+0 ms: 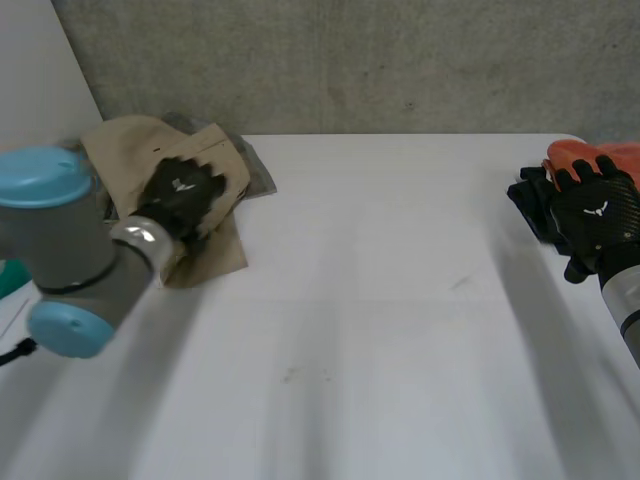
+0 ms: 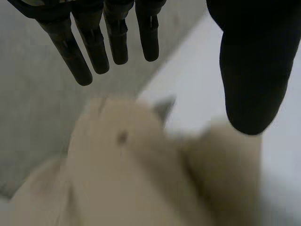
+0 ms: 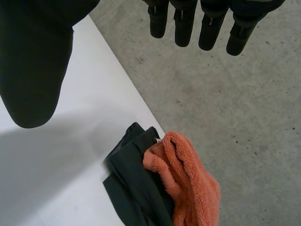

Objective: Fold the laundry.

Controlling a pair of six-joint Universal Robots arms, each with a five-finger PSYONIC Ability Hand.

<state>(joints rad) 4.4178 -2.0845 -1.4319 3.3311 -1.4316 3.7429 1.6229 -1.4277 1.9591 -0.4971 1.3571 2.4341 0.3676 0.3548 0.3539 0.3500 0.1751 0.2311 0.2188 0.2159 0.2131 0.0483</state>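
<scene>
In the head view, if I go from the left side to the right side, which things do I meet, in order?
Grey arm joint with light-blue caps → crumpled beige cloth → white table top → folded black garment → right robot hand.

**Grey arms, black hands**

The robot's left arm (image 1: 70, 245) is a thick grey cylinder with rounded light-blue caps (image 1: 45, 175) and a silver wrist ring (image 1: 140, 235). The left hand (image 1: 180, 195) and right hand (image 1: 597, 215) are matte black, each back bearing a small white emblem (image 1: 601, 209), with slim rod-like fingers (image 2: 70, 52) and a bulky rounded thumb (image 2: 251, 70).
</scene>
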